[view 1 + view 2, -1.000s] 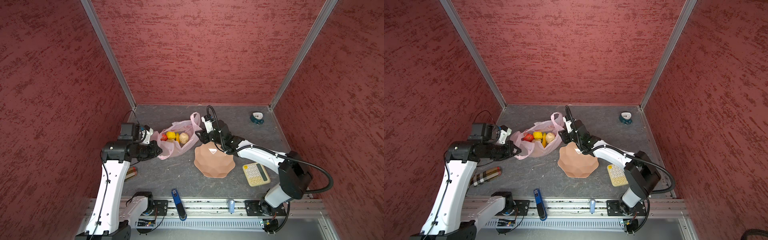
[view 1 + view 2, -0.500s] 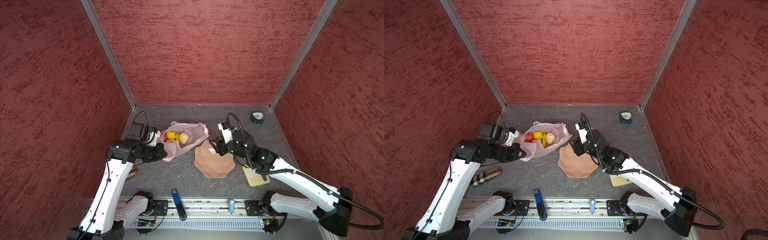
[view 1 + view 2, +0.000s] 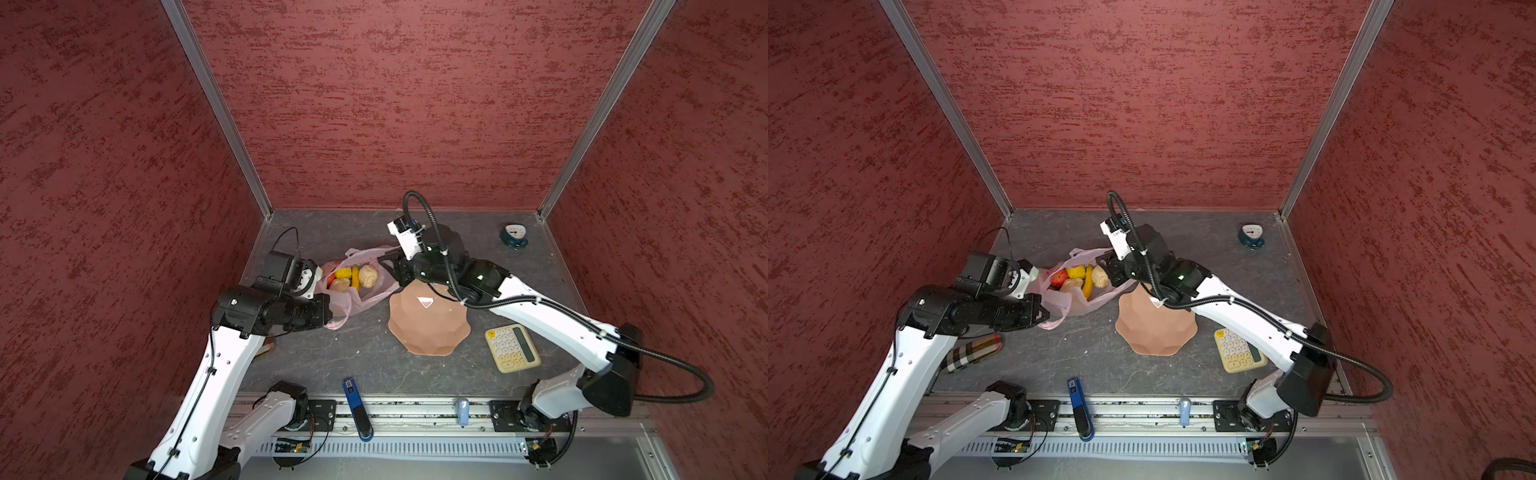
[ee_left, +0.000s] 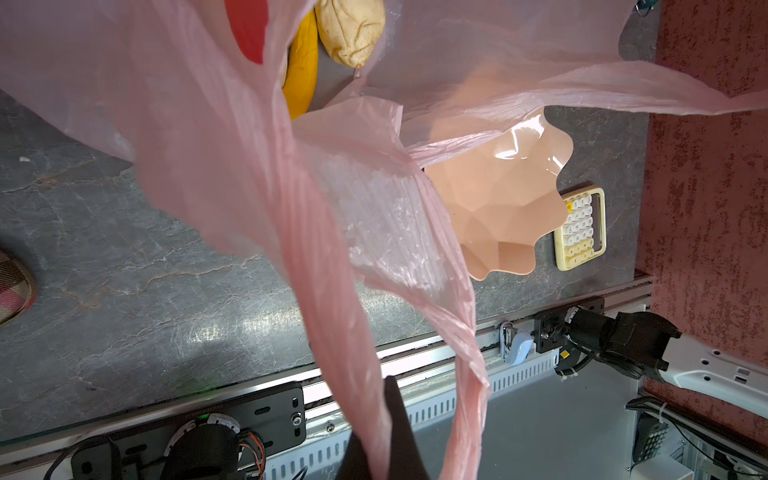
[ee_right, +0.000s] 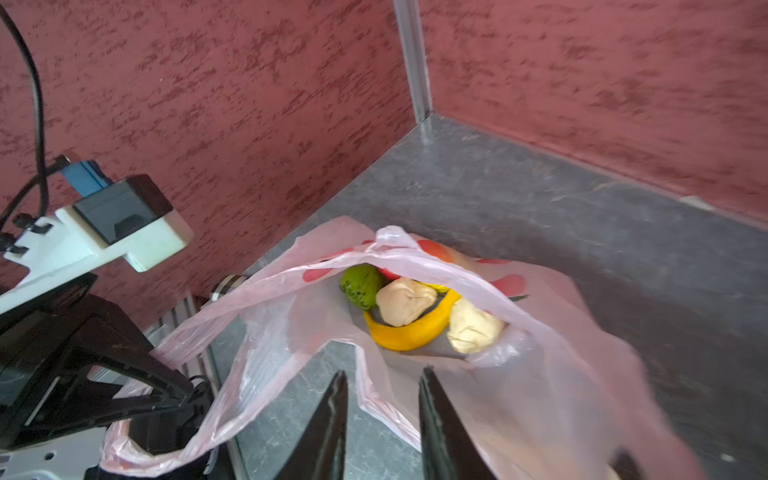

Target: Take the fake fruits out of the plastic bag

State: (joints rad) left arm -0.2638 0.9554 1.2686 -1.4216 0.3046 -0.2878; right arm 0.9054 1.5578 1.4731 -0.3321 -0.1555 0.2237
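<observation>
Since the earlier frames the right claw (image 5: pixel 384 374) has swung out toward the bowl (image 3: pixel 428 332) and come back to the near rim of the plastic bag (image 3: pixel 372 296). The left claw (image 3: pixel 1043 312) has shifted slightly toward the bag.

**State of the claws**
- Left claw: fingers together, clamped on one loop handle of the plastic bag. In the left wrist view the film runs stretched from the claw up to the bag mouth.
- Right claw: fingers apart. The free edge of the bag rim lies in the gap between them and is not yet pinched.

**Location of the fake fruits** (image 3: pixel 355 278)
- All visible pieces lie inside the bag, just beyond the right claw's fingertips and across the mouth from the left claw.
- Nearest the right claw are one beige ball (image 5: pixel 473 328) and the banana (image 5: pixel 415 334).
- Beyond the banana lie a second beige ball (image 5: pixel 405 301) and then the green fruit (image 5: pixel 361 286).
- The red fruit (image 3: pixel 1060 277) and the small yellow fruit (image 3: pixel 1075 272) sit on the side toward the left claw.

**Handling, as judged**
- The bag film looks thin, limp and probably slippery. It gives no support and follows any pull.
- Hold the bag at the rim or handle only, to keep the mouth spread.
- The fruits appear light, rigid and smooth. A round one may roll or slip out of a shallow pinch.
- Grip a ball across its widest part and the banana across its middle.
- The bowl lies directly behind the right claw. Whether it touches the bag cannot be told.
</observation>
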